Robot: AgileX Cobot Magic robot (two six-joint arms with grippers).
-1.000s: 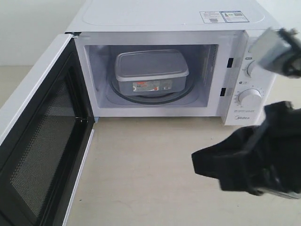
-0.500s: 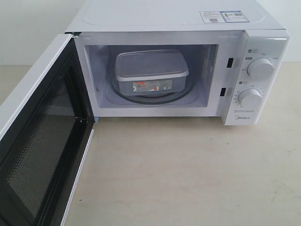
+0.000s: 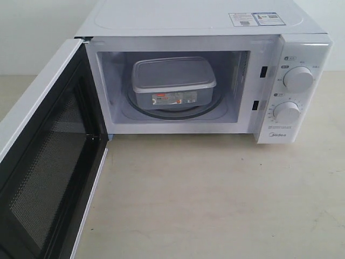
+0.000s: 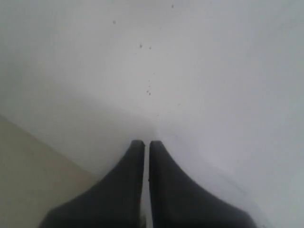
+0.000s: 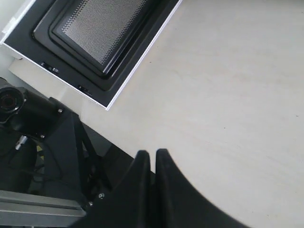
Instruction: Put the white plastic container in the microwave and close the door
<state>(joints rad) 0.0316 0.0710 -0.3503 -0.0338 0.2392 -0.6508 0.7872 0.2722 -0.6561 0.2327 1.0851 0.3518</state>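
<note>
Since the rectangular translucent-white plastic container already sits inside the boxy white microwave, only shutting its wide mesh-lined door, open at the counter left edge, remains, with the left pincer and right pincer both clenched empty, the left perhaps facing that door.

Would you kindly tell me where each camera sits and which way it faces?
Exterior: in front of and above the microwave, facing its open cavity with the white plastic container inside; no arm shows.
Left wrist: close against a blurred white surface; shut left pincer shows.
Right wrist: high, looking down at the table; shut right pincer and dark rig frame show.
Shared: exterior and right wrist both show the mesh side of the door.
</note>
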